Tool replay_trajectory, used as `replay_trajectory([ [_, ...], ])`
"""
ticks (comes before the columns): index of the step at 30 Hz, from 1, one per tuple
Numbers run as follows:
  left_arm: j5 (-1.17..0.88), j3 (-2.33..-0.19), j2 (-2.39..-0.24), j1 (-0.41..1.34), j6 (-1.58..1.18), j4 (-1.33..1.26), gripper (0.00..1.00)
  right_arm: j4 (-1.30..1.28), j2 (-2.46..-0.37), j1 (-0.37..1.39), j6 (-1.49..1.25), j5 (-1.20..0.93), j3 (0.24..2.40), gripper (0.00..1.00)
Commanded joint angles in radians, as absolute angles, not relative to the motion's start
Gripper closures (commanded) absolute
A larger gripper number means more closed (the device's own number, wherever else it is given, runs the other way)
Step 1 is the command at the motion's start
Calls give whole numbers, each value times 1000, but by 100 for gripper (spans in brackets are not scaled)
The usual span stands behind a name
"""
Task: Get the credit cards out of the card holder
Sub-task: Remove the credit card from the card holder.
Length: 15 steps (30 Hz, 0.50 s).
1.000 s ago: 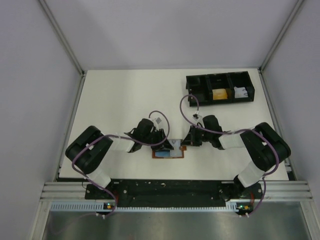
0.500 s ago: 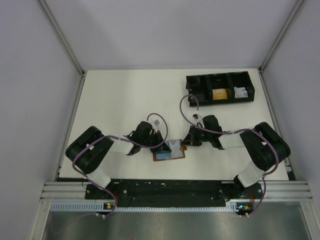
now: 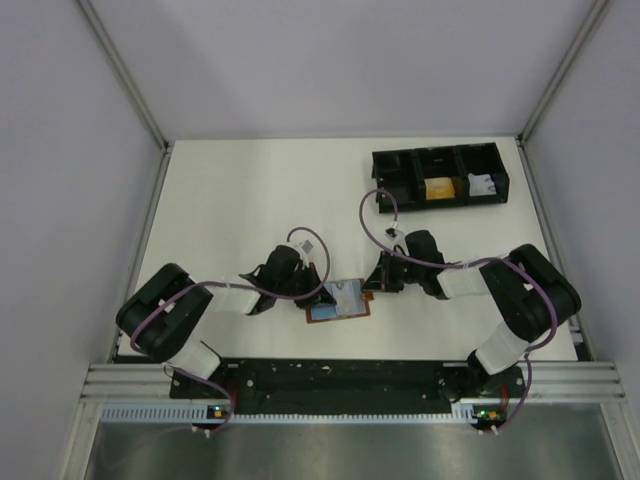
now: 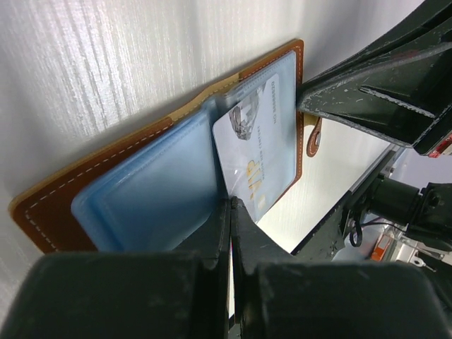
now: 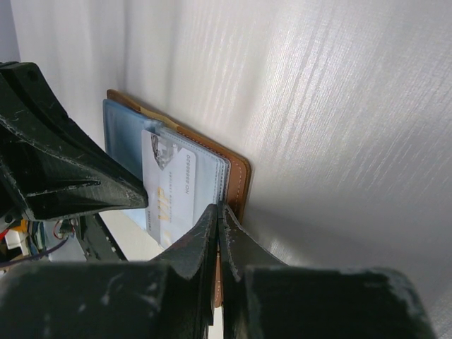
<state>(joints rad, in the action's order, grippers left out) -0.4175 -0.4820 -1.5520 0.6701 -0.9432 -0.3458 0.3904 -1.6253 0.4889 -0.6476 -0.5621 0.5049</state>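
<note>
- Brown leather-like card holder [image 3: 340,302] lying open on the table [image 3: 230,200], near the front edge between the two arms; black tray [image 3: 395,155] well apart at the far right.
- Probably light and floppy at the fold, so apt to slide or lift along with a card unless pinned down.
- Soft, likely clingy blue plastic sleeves [image 4: 148,191] inside.
- Stiff, thin, slick-looking white card [image 4: 251,152]; best taken by the bare edge poking from its sleeve and drawn flat along the pocket.
- Shut tight: left gripper [image 4: 231,206], seemingly pinching that card's near edge.
- Shut as well: right gripper [image 5: 217,210], clamped on the holder's stitched edge by the closure tab [image 4: 316,138], bracing it.
- Against a second ago: left jaws then apart, now together; holder skewed from square, right end swung farther from the bases; left elbow drawn back toward the left corner; right arm unmoved.
</note>
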Motion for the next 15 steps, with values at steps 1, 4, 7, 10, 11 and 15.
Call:
replay_trajectory([
  [1, -365, -474, -1503, 673, -897, -261, 100, 370, -1618, 499, -614, -506, 509, 100],
  [4, -362, -477, -1503, 673, -893, -255, 100, 411, -1576, 500, -624, -537, 499, 100],
  [7, -367, -486, -1512, 673, -893, -255, 100, 448, -1522, 502, -635, -577, 499, 96],
  [10, -370, -489, -1519, 673, -890, -255, 100, 468, -1505, 506, -641, -603, 511, 92],
  [11, -371, -491, -1517, 673, -890, -255, 100, 468, -1506, 511, -641, -610, 520, 91],
  [15, -367, -483, -1506, 673, -890, -262, 100, 482, -1561, 528, -652, -659, 555, 88],
])
